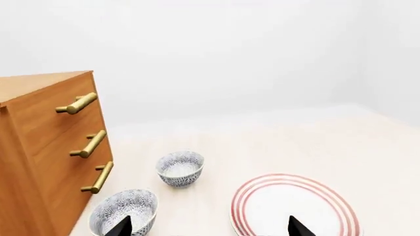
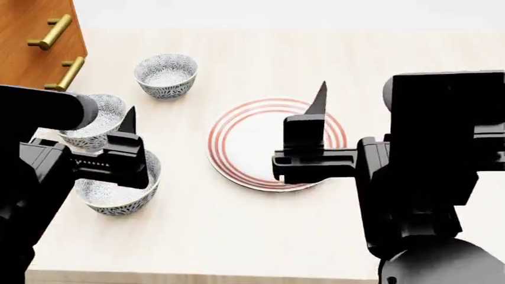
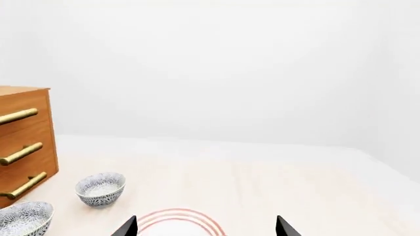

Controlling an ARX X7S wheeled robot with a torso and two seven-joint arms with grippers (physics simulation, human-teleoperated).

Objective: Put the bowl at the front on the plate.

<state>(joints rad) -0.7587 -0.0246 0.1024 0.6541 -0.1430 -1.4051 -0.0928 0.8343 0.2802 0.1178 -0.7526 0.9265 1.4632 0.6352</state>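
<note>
Bowl at the front: the bowl (image 2: pixel 118 189) sits on the bench (image 2: pixel 261 236) at the near left, partly hidden by the left arm; white with a dense grey-blue floral pattern.
Plate: the plate (image 2: pixel 252 151) lies flat mid-bench, to the right of the bowl and apart from it; white with thin red rings at the rim, nothing on it.
Middle bowl: a second bowl (image 2: pixel 99 121) stands just beyond the front one, near it.
Far bowl: a third bowl (image 2: pixel 165 74) stands farther back, left of the plate's far edge.
Left hand: the left hand (image 1: pixel 208 227) hovers above the bench with its fingers spread wide, one tip over the middle bowl and the other over the plate; it holds nothing.
Right hand: the right hand (image 3: pixel 206 227) hangs over the plate's right part, fingers spread, holding nothing.
Drawer cabinet: a wooden cabinet (image 2: pixel 32 35) with brass handles stands at the far left.
</note>
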